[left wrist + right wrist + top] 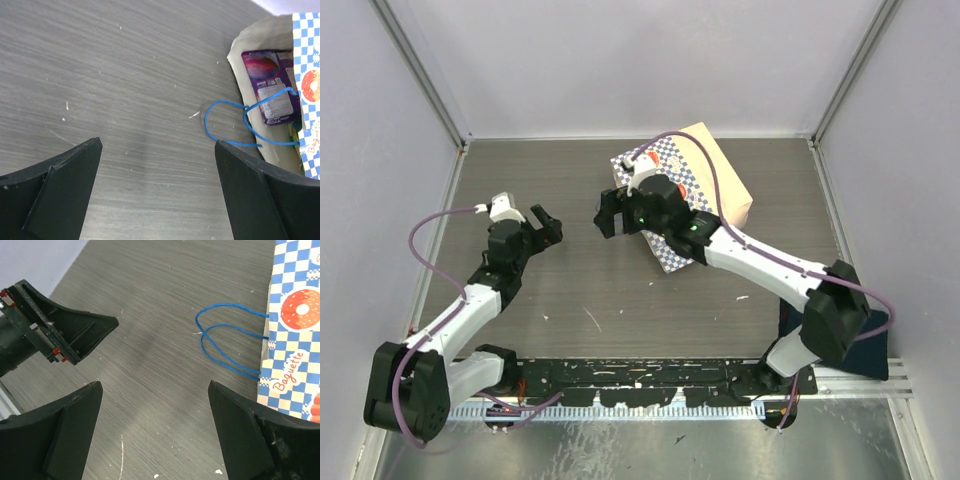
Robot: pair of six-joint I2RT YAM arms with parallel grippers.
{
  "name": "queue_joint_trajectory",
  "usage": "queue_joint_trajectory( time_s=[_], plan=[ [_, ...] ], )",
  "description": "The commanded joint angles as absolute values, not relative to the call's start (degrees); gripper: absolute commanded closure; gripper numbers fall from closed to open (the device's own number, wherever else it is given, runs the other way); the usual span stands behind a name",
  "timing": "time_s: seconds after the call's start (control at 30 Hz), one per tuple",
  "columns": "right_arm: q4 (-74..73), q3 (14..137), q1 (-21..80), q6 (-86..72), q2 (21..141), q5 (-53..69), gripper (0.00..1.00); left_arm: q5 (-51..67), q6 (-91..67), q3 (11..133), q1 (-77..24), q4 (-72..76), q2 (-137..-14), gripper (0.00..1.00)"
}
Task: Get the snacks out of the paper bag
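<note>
1. Grey wood-grain table (620,290) between pale walls. The paper bag (730,195) lies on its side at the far centre-right, partly covered by the right arm.
2. Through its open end one purple snack (270,82) shows. A green sliver beside it is too cut off to identify.
3. The left gripper (159,144) and right gripper (155,385) are both spread wide and empty, near the blue cord handles (225,340).

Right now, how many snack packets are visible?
1 for certain: a purple packet lies inside the paper bag's open mouth. A green-yellow sliver next to it may be another; more may be hidden deeper.
</note>
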State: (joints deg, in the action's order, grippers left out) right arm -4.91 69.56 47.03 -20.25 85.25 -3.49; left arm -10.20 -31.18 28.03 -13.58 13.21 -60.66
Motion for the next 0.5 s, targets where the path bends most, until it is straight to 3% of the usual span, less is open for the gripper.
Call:
queue_joint_trajectory(
  time_s=[0.0, 0.47],
  plan=[
    [-6.6, 78.1, 47.3, -15.9, 90.2, -3.5, 0.07, -8.2, -33.4, 28.5, -12.8, 9.9, -59.7, 0.02],
    [-11.7, 96.1, 46.5, -14.7, 115.5, -7.8, 0.11, -2.0, -34.3, 29.0, -10.7, 10.1, -61.4, 0.02]
  ],
)
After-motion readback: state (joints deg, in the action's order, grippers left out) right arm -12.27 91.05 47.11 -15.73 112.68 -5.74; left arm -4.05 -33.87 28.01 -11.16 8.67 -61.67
